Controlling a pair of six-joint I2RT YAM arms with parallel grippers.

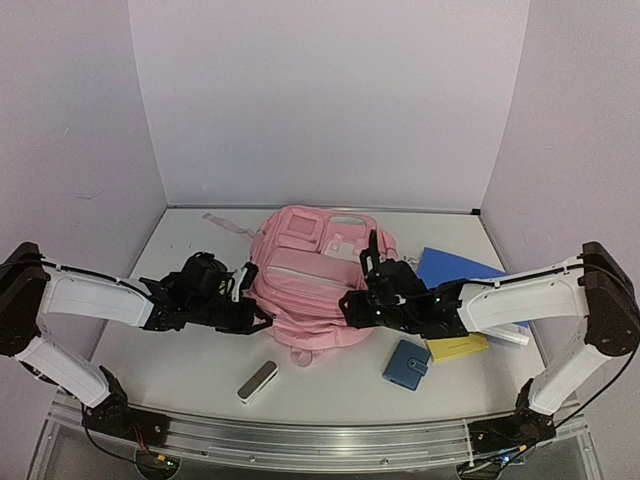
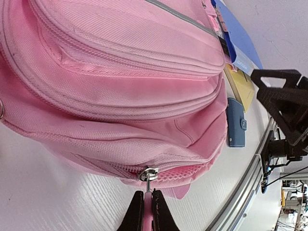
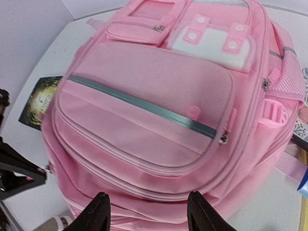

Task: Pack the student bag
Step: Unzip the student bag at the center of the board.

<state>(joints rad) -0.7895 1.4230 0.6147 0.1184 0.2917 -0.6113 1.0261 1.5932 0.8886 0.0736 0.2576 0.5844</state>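
The student bag (image 1: 310, 275), a big pink backpack, lies flat in the middle of the table with its front pockets facing up. My left gripper (image 1: 262, 318) is at its near left edge. In the left wrist view it (image 2: 148, 202) is shut on the pink pull tab hanging from a metal zip slider (image 2: 148, 173) on the bag's (image 2: 120, 72) side zip. My right gripper (image 1: 352, 305) hovers over the bag's near right part. Seen from the right wrist, it (image 3: 149, 211) is open, with pink fabric (image 3: 154, 110) below the fingers and nothing held.
A blue folder (image 1: 455, 268) lies right of the bag, with a yellow notebook (image 1: 458, 347) and a small blue case (image 1: 406, 364) nearer the front. A white and grey block (image 1: 257, 381) sits front centre. A dark book (image 3: 41, 98) lies left of the bag.
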